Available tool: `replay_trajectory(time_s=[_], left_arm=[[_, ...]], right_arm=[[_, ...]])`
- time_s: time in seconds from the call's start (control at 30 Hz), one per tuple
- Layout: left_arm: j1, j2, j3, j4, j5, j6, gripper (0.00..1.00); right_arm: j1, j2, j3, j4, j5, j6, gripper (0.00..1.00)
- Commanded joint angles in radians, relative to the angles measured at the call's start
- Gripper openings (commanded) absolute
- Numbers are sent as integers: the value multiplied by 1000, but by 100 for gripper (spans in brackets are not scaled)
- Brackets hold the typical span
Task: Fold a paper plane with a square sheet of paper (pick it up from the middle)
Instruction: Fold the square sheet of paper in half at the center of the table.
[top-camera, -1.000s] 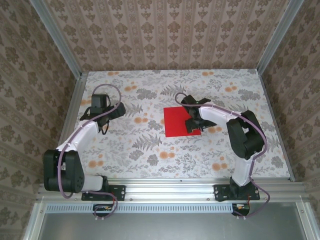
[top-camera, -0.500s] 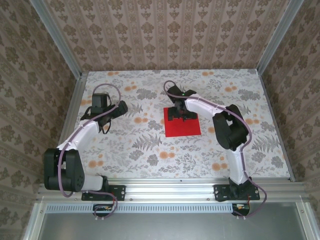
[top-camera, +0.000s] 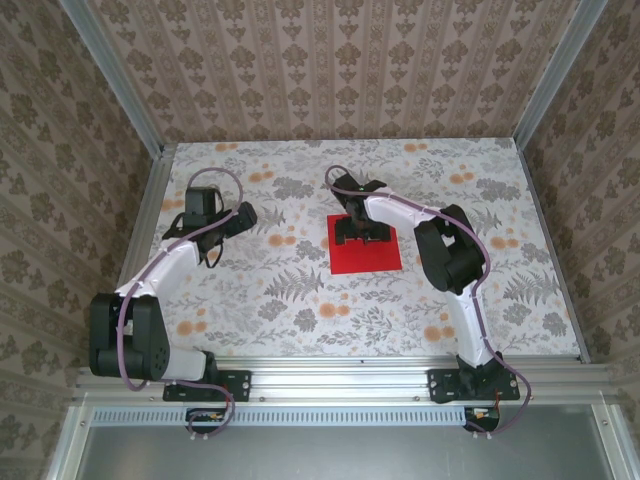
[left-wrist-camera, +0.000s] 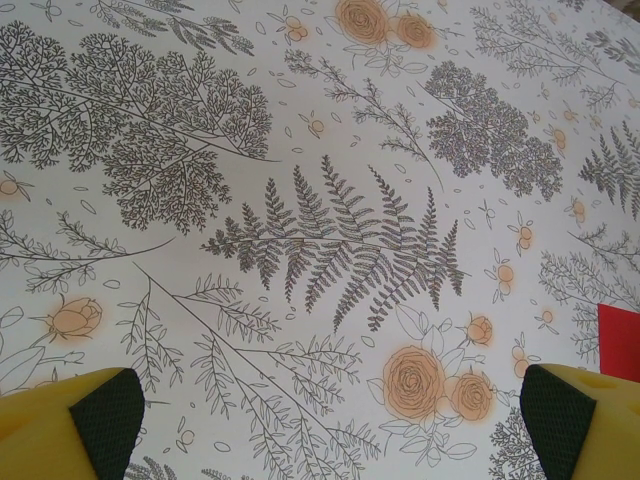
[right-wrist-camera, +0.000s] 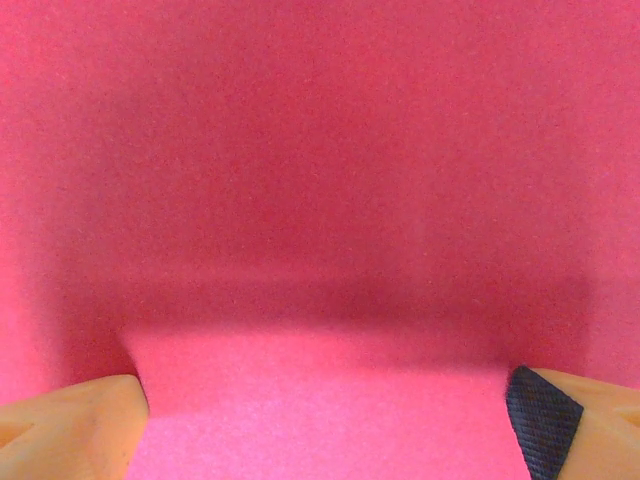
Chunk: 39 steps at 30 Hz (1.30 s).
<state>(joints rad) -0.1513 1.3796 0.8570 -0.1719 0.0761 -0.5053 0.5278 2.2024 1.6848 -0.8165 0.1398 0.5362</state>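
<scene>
Above the middle of the square sheet of paper (top-camera: 368, 256) my right tool (top-camera: 361, 233) hangs spread, evidently poised for the central pickup; my left tool (left-wrist-camera: 330, 405) waits spread aside.

White arms (top-camera: 170, 262), black joints (top-camera: 452, 250), purple cables (top-camera: 122, 340)

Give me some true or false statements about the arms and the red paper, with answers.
1. The square sheet of paper lies on the table. True.
2. The left gripper hangs over the sheet. False: it is over bare table to the left of the sheet, and the right gripper is over the sheet.
3. The right gripper is open. True.
4. The sheet is already folded into a dart. False: it shows a plain square.
</scene>
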Motion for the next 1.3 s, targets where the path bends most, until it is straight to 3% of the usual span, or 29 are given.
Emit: replay_trajectory(time_s=[0.0,0.87,1.03,1.17,1.27], left_arm=[[-8,5,-13,5,15,-15,100],[-19,24,1,-6,27,-22,100],[-24,40,1,1,58,-35,100],[-31,57,-12,19,91,-57,100],[-42,66,-28,42,108,-71,100]], right_arm=[[-3,75,-33,-56,-40,14,95],[-25,52,-83,-4,-63,-1,68],[-25,-37,-129,92,-154,-4,52],[-35,-125,-158,169,-309,24,34],[-41,-191,-198,253,-445,60,29]])
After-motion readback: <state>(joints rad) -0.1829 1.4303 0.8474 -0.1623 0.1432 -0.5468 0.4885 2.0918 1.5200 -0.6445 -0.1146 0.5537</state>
